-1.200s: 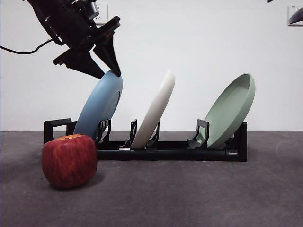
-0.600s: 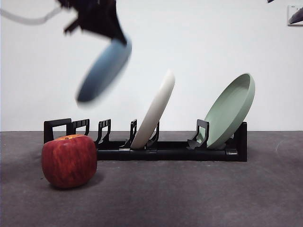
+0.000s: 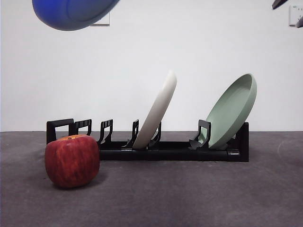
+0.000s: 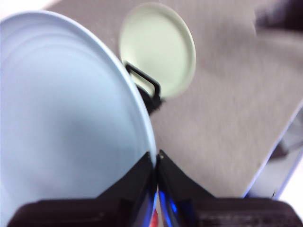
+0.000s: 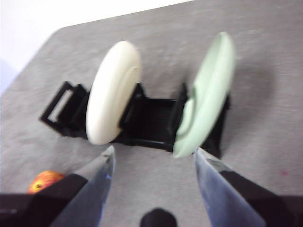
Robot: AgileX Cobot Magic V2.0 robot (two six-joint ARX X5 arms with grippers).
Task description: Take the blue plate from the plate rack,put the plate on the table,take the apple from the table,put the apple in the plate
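Rack (image 3: 165,150) holds two plates; left pincer (image 4: 156,158) grips one.

There are three plates: one blue plate (image 3: 73,13) high at far left, one cream-white plate (image 3: 155,109) and one pale green plate (image 3: 230,111). One plate rack (image 3: 156,146) stands on one table (image 3: 189,198). One apple (image 3: 72,160) lies near left. The rack's blurred dividers number perhaps six.

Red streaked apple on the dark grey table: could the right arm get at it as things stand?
Probably yes. The right gripper hangs open and empty above the black slotted plate rack; the apple sits in front of the rack's end, nothing close over it. The light-blue plate is held high.
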